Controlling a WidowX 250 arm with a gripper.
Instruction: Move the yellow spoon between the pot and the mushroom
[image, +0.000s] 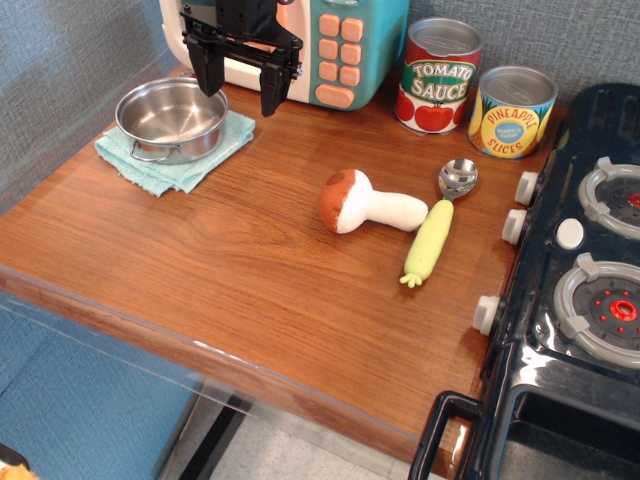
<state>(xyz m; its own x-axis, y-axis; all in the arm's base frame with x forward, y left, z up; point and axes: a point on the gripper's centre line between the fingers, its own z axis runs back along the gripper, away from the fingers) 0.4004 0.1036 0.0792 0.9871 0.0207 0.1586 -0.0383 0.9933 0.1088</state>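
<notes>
The black two-fingered gripper (240, 78) hangs at the eleven o'clock part of the wooden tabletop (230, 270), its fingers spread apart and holding nothing, just right of the small round shiny steel pot (171, 118). That pot sits on a folded pale teal cloth (180, 160) at ten o'clock. The plush mushroom with reddish-brown cap and white stem (368, 203) lies on its side near the centre. The toy spoon with pale yellow-green corn-like handle and metal bowl (436, 226) lies at three o'clock from the mushroom, touching the stem's end, bowl pointing toward the tomato sauce can (438, 75) and pineapple slices can (512, 112) at one o'clock.
</notes>
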